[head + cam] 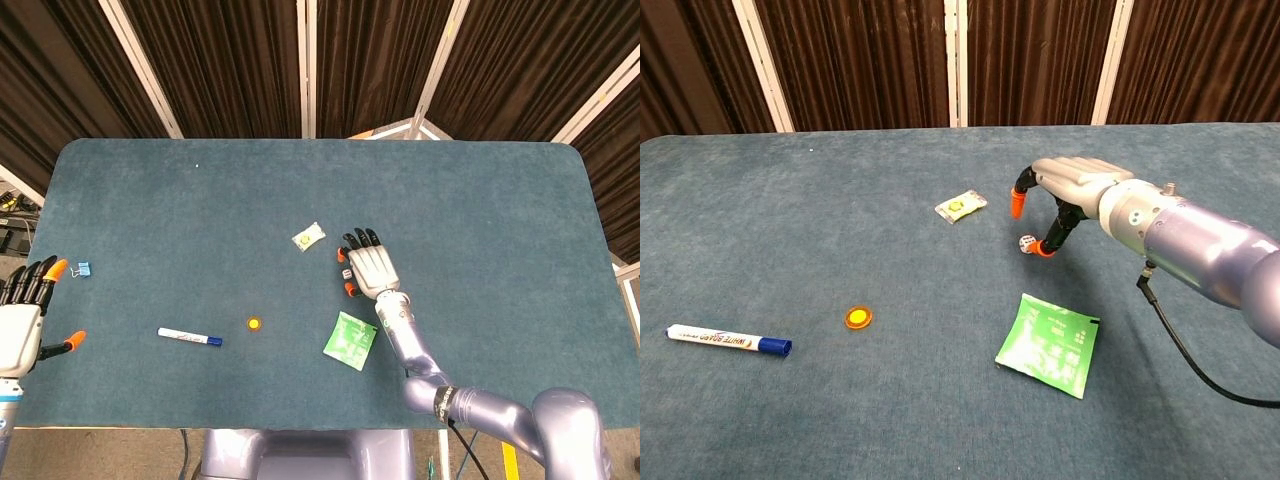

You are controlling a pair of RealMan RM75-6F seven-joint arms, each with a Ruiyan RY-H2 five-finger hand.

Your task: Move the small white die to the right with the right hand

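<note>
The small white die lies on the blue table cloth near the centre, and the head view shows the die just left of my right palm. My right hand arches over it from the right, fingers spread. Its orange thumb tip sits right beside the die, while an orange fingertip hovers above and behind it. Nothing is pinched between them. My left hand hangs at the table's near-left edge, fingers apart and empty.
A yellow-and-white packet lies left of and behind the die. A green sachet is in front of the right hand. An orange disc and a marker lie at front left, a blue clip by the left hand.
</note>
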